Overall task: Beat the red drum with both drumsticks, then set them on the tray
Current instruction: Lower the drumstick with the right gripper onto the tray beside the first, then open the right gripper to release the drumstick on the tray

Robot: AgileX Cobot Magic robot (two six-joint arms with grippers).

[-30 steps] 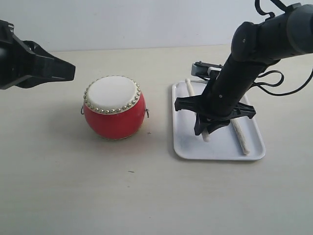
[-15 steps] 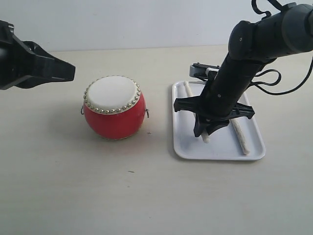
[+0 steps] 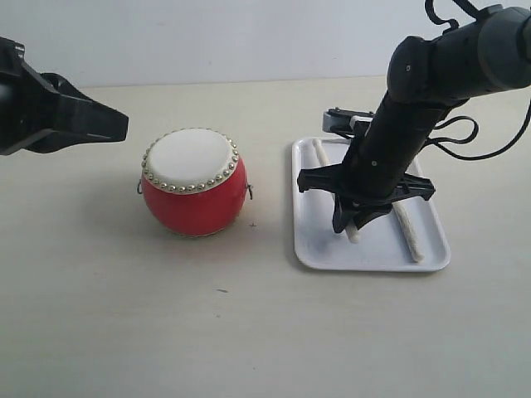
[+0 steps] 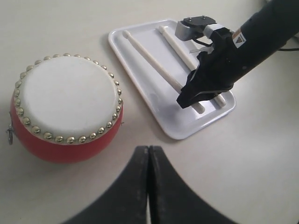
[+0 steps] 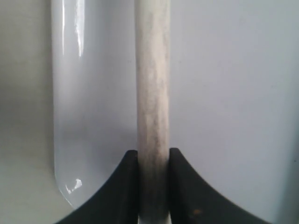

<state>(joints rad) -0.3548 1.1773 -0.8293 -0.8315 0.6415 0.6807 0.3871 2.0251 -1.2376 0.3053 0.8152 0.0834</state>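
Two slim cream wooden drumsticks (image 4: pixel 150 59) flat in white rectangular plastic tray (image 3: pixel 373 264), beside glossy red drum (image 3: pixel 193 195). Clenched on drum-side stick (image 3: pixel 319 153): right gripper (image 3: pixel 350 225) fingers (image 5: pixel 126 186); left gripper (image 4: pixel 148 156) closed, empty. Probably releasing: open wide, rise straight, avoid dragging stick.

Counts recorded:

- Red drum (image 3: pixel 193 195): one is counted.
- One ring of brass studs (image 3: pixel 187 188) is noted around its skin; no sure count of the single studs could be taken.
- Side rings (image 3: pixel 138 188): two are seen in the exterior view, one on each flank.
- Drumsticks: two are counted, one drumstick (image 4: pixel 148 54) and a second drumstick (image 4: pixel 174 44).
- Tray (image 3: pixel 319 250): one is counted.
- Grippers: two are counted, the left gripper (image 4: pixel 148 151) and the right gripper (image 3: pixel 355 220).
- Table (image 3: pixel 249 332): one is recorded.
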